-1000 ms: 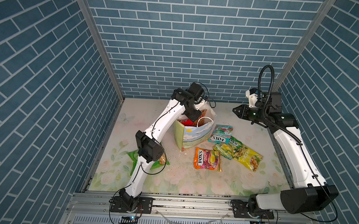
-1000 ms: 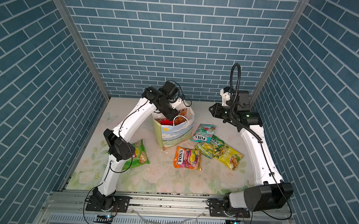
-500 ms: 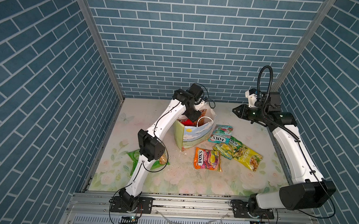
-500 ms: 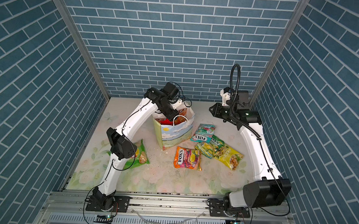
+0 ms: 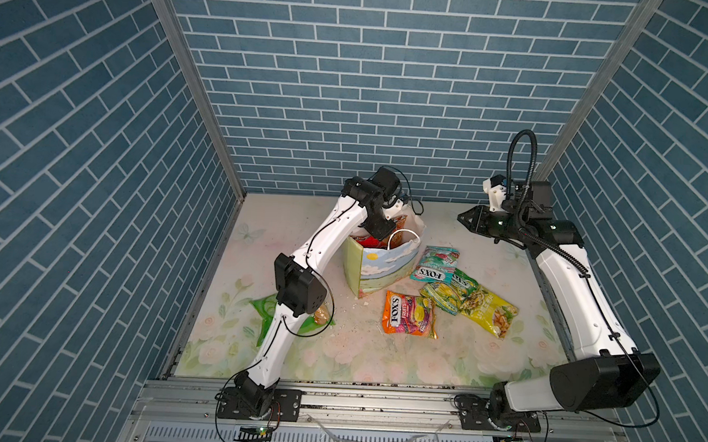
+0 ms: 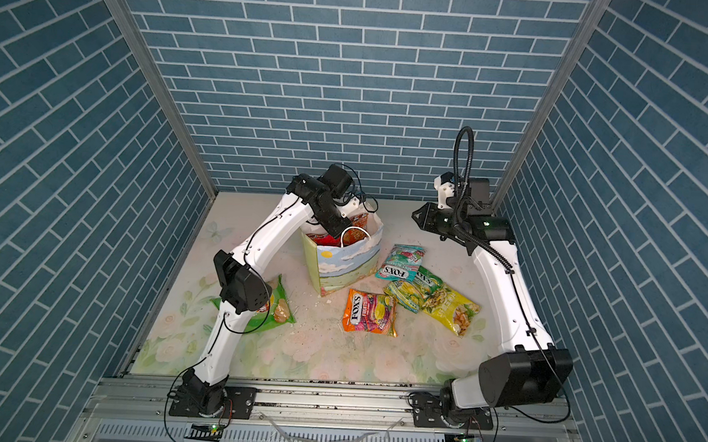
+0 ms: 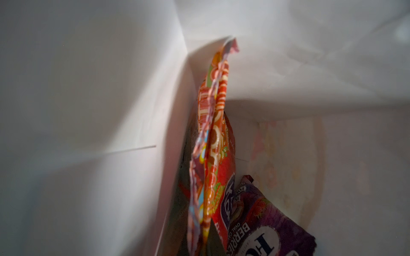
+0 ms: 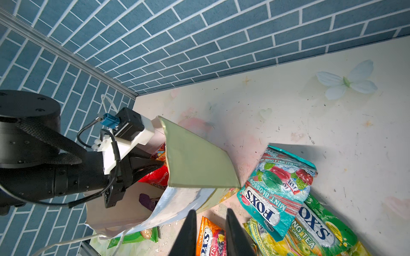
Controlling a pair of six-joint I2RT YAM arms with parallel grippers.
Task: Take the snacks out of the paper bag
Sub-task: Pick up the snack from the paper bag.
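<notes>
The paper bag (image 5: 383,269) stands upright mid-table, its mouth open. My left gripper (image 5: 378,236) reaches down into it, the fingertips hidden in both top views. Inside, the left wrist view shows a red-orange packet (image 7: 219,172) edge-on, running down between the jaws, which are shut on it. A purple FOX'S packet (image 7: 266,226) lies beside it. Outside the bag lie teal (image 5: 435,263), green-yellow (image 5: 448,289) and orange (image 5: 407,314) FOX'S packets, a yellow packet (image 5: 489,312), and a green bag (image 6: 275,309) half under my left arm. My right gripper (image 8: 210,210) hovers at the back right, slightly open and holding nothing.
Blue brick-pattern walls close in the floral table on three sides. A metal rail (image 5: 376,402) carrying both arm bases runs along the front. Small crumbs (image 5: 356,307) are scattered in front of the bag. The white cord handle (image 5: 403,237) arches over the bag's mouth.
My left arm's elbow has shifted slightly and its jaws have closed inside the bag. The right arm has shifted slightly too, and the packets on the table have not moved.
</notes>
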